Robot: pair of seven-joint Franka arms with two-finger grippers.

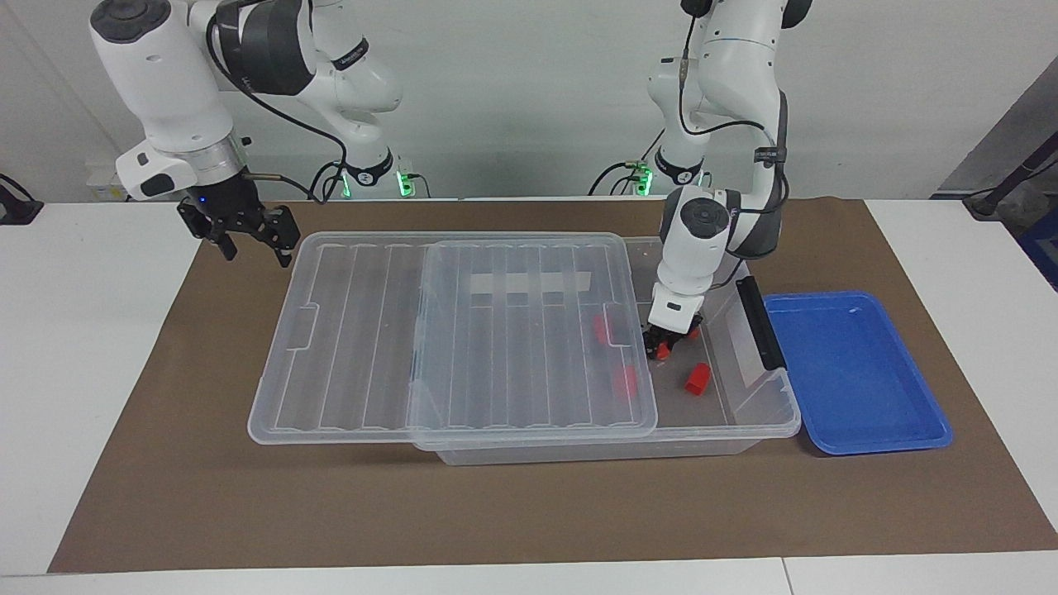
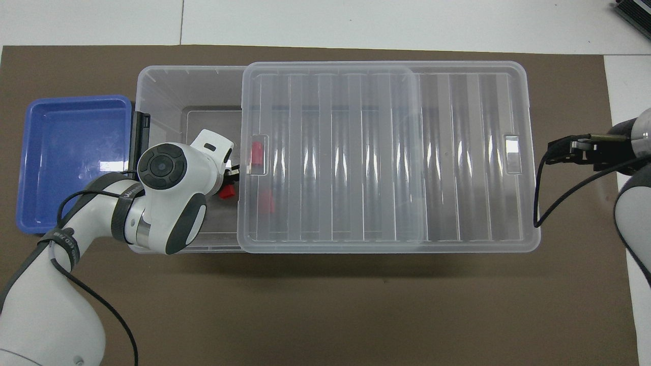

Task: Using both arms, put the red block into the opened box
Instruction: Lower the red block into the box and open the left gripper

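Observation:
The clear box point(image 1: 777, 413) point(image 2: 168, 86) stands on the brown mat, its ribbed lid point(image 1: 463, 330) point(image 2: 386, 152) slid toward the right arm's end, leaving the left arm's end uncovered. My left gripper point(image 1: 661, 349) point(image 2: 231, 173) reaches down into that uncovered end, shut on a red block point(image 1: 663, 352). Another red block point(image 1: 697, 378) lies loose on the box floor beside it. Two more red blocks point(image 1: 601, 329) point(image 1: 626, 382) show through the lid. My right gripper point(image 1: 252, 240) point(image 2: 552, 155) hangs open over the mat just off the lid's end, holding nothing.
A shallow blue tray point(image 1: 851, 372) point(image 2: 71, 157) sits on the mat against the box's end with the black clip point(image 1: 760, 322). White table borders the mat on three sides.

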